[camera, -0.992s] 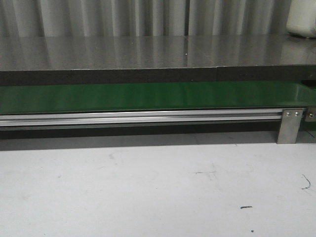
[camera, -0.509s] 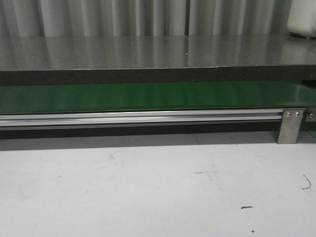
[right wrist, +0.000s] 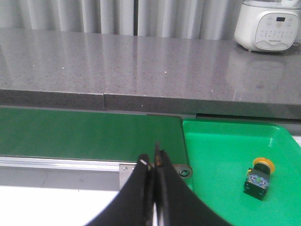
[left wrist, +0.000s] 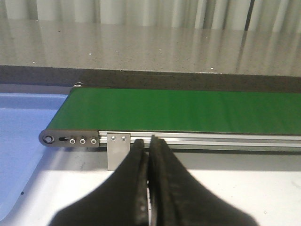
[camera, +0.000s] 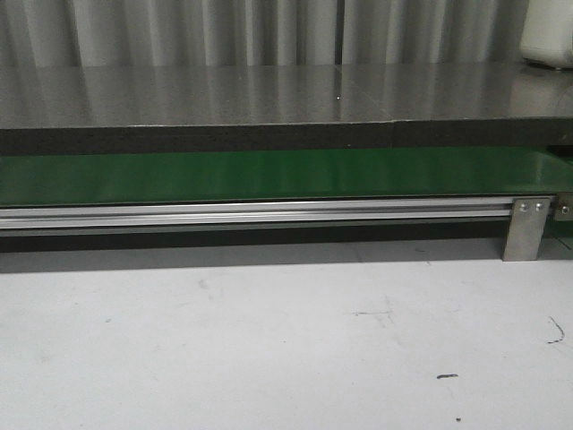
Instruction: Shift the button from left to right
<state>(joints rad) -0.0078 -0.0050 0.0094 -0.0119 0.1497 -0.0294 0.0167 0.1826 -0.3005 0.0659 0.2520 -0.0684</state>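
The button (right wrist: 258,178), a yellow-orange cap on a black body, lies on its side in the green tray (right wrist: 221,155) in the right wrist view, off the end of the green conveyor belt (right wrist: 89,134). My right gripper (right wrist: 154,161) is shut and empty, over the belt's rail, well apart from the button. My left gripper (left wrist: 148,142) is shut and empty in front of the belt's (left wrist: 188,110) other end. The front view shows the belt (camera: 269,175) and no gripper or button.
A blue tray (left wrist: 23,127) lies beside the belt's left end. A grey counter (camera: 269,94) runs behind the belt. A white appliance (right wrist: 267,24) stands on it at the right. A metal bracket (camera: 524,228) holds the rail above the white table (camera: 269,340).
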